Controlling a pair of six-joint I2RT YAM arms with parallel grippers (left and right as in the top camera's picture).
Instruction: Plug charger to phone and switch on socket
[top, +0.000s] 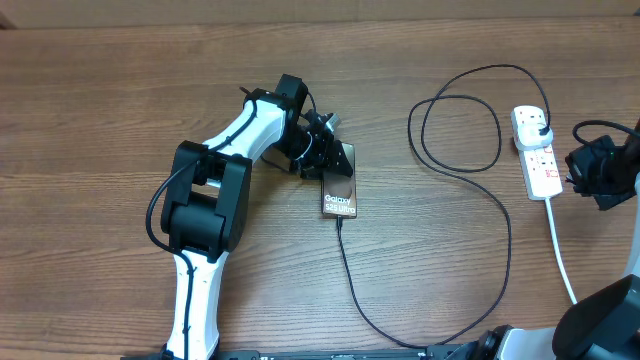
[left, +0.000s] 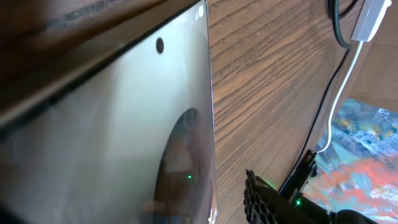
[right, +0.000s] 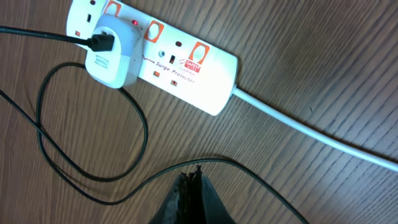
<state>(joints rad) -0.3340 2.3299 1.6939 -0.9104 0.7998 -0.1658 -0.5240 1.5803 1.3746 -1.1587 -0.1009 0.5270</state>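
Note:
The phone (top: 340, 192) lies flat mid-table, its white lettering facing up. The charger cable (top: 505, 235) meets the phone's near end, curves right, loops, and ends at a white adapter (right: 112, 55) plugged into the socket (right: 180, 62). My left gripper (top: 333, 150) sits over the phone's far end. In the left wrist view the phone's glossy face (left: 124, 124) fills the left side. One finger (left: 261, 199) stands apart from its edge and the other is hidden. My right gripper (right: 189, 180) is shut on nothing, just right of the socket (top: 535, 150), cable (right: 261, 171) passing before its tips.
The socket's thick white cord (top: 560, 250) runs toward the front right edge of the table. A loop of the black cable (top: 460, 120) lies left of the socket. A small red dot (right: 134, 22) shows on the strip beside the adapter.

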